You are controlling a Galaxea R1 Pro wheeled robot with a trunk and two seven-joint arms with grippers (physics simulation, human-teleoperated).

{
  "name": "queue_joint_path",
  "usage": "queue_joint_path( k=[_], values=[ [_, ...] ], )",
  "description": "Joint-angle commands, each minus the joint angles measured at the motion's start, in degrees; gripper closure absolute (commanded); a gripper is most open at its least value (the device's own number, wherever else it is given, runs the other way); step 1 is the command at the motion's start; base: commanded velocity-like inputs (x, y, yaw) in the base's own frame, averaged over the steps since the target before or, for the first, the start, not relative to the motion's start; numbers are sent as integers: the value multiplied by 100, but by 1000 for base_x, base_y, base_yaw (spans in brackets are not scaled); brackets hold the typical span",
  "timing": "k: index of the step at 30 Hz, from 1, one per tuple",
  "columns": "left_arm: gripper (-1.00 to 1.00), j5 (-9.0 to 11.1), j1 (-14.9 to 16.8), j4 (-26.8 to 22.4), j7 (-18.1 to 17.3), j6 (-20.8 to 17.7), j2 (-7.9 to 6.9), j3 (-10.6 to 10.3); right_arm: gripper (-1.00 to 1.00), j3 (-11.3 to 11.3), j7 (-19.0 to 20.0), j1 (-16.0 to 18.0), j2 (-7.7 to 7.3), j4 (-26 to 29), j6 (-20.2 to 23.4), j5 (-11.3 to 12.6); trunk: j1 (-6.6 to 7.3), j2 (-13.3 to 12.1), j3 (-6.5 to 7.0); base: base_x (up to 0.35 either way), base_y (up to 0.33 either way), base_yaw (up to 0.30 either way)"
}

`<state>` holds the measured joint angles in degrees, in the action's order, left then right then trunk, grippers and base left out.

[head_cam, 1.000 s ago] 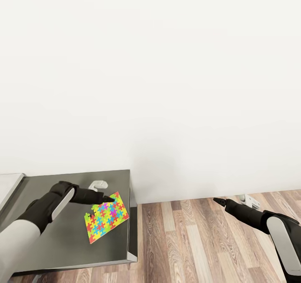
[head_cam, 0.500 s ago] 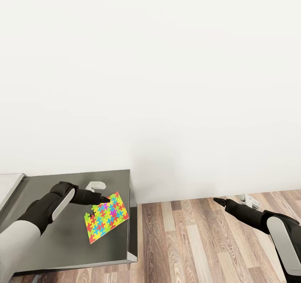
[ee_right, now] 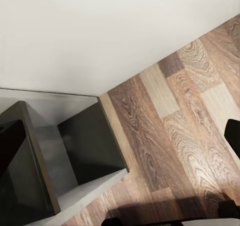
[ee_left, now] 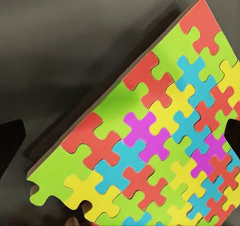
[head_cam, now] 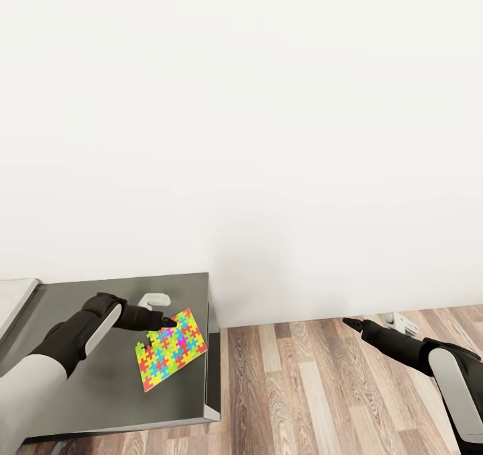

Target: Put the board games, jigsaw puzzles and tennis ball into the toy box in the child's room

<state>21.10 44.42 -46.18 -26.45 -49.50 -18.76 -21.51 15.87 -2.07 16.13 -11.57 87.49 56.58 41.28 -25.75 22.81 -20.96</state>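
The jigsaw puzzle [head_cam: 170, 350] lay flat on the dark grey surface [head_cam: 94, 388], close to its right-hand edge in the head view and about midway between the wall side and the near lip. It was a thin rectangle of interlocking green, yellow, red, blue and magenta pieces. Its long axis ran on a diagonal, from the corner nearest the robot up and away toward the wall and the right edge of the surface, so that its far corner pointed at the far right corner of the surface. In the left wrist view the puzzle [ee_left: 150, 141] showed a straight red and green border along one long side, with the dark surface [ee_left: 65, 51] beyond it.

The left gripper [head_cam: 170, 320] sat at the puzzle's upper left edge, its dark tips right at or over the border; whether they touched the sheet could not be told. In the left wrist view two dark finger shapes stood far apart at opposite edges with the puzzle between them, so the gripper was spread wide and held nothing.

The right gripper [head_cam: 348, 321] hung over the wood-plank floor [head_cam: 322, 388], well apart from the surface, near the white wall [head_cam: 268, 139]. Its fingers came to a narrow point in the head view, yet the right wrist view showed dark shapes at opposite edges; I could not tell its opening.
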Motion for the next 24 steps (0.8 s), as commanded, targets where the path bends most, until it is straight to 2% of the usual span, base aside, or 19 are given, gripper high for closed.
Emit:
queue_joint_path(
  k=[1, 11, 24],
  values=[
    [-100, -1, 6, -1, -10, -16, -2, -17, -100, 4, -20, 5, -3, 5, 29, 29, -3, 11, -10, 0, 0, 0],
    [-100, 0, 6, 4, -1, -16, 37, -19, -100, 4, 285, 5, -23, 7, 29, 23, -3, 11, -10, 0, 0, 0],
    [-100, 0, 6, 4, -1, -8, 56, -20, -100, 12, 346, 5, -29, 5, 28, 20, -3, 11, -86, 0, 0, 0]
  ],
)
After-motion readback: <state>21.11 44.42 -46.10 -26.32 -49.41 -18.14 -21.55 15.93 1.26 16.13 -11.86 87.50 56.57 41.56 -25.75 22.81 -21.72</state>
